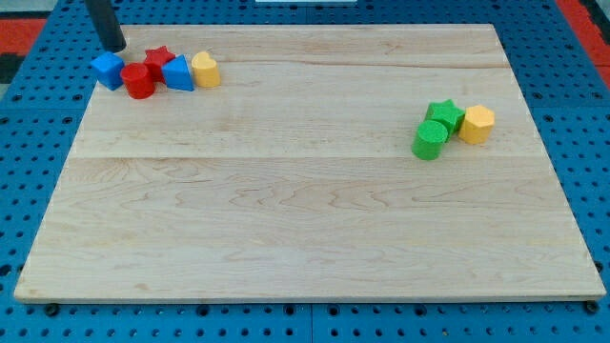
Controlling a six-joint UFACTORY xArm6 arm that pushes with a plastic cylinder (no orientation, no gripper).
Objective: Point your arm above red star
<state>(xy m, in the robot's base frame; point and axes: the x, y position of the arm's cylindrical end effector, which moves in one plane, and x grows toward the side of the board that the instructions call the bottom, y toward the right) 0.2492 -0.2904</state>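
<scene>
Red star (159,58) sits near the view's top-left corner of the wooden board (305,210), at the back of a tight cluster. Touching it in front: red cylinder (137,81) to the lower left, blue triangular block (178,73) to the lower right. Blue cube-like block (108,70) is at the cluster's left end, against the red cylinder; yellow block (205,69) (shape rounded, possibly a heart, cannot tell for sure) is at the right end, beside the blue triangular block.

My tip (114,47) is down at the board's top-left edge, left of the red star and just above the blue cube-like block; apart from the star. Dark rod runs up out of the view's top. No hand on this arm, so nothing grasped or clenched.

Second group well apart, view's right: green star (445,115), green cylinder (430,139) in front of it, yellow hexagonal block (476,124) touching the star's right.

Surface: pale planks, seams running left to right. Board lies on a blue perforated base (29,191); a red area (24,33) shows at the top corners.
</scene>
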